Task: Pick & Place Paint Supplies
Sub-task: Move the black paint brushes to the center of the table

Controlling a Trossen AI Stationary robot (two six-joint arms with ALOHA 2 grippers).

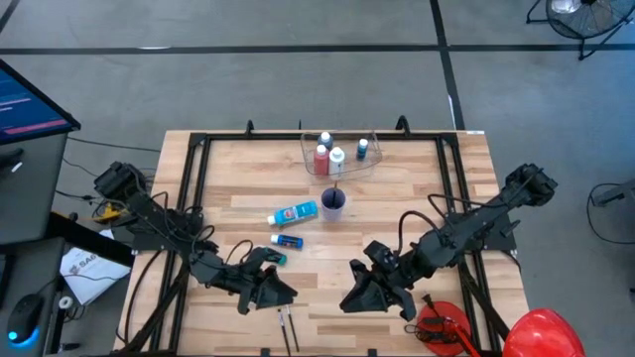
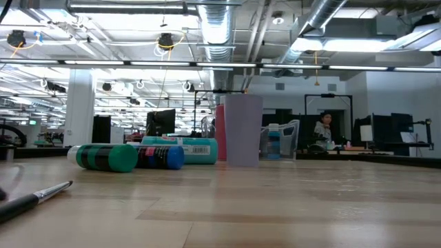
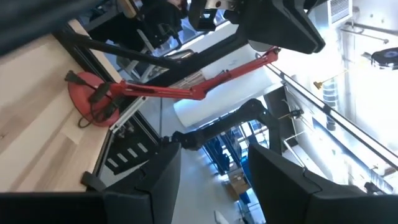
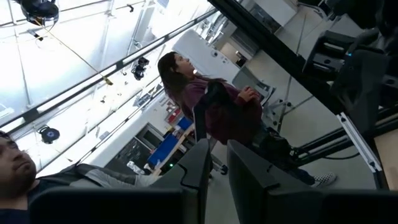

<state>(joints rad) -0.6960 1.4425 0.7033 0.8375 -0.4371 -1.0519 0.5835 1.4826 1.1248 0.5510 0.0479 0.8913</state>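
Nearest the low camera lies a thin brush [image 2: 34,199], its metal collar and dark handle flat on the wood; from above you see brushes [image 1: 287,328] at the table's near edge, just beside your left gripper [image 1: 281,294]. Beyond them the small blue bottle [image 1: 287,241] and the larger light blue tube [image 1: 294,213] lie on their sides mid-table, with a white-capped green tube [image 2: 107,157] showing beside them at table height. The purple cup [image 1: 332,202] stands just past them.

Farther back, the clear tub [image 1: 339,165] already holds four bottles: red [image 1: 321,159], white [image 1: 337,157] and two blue [image 1: 363,149]. So judge the job roughly half done, with the mid-table tubes and the brushes left to move.

Your left gripper's fingers [image 3: 155,186] stand apart with nothing between them. Your right gripper [image 1: 359,297] is raised near the front edge, fingers [image 4: 198,167] nearly pressed together and empty.
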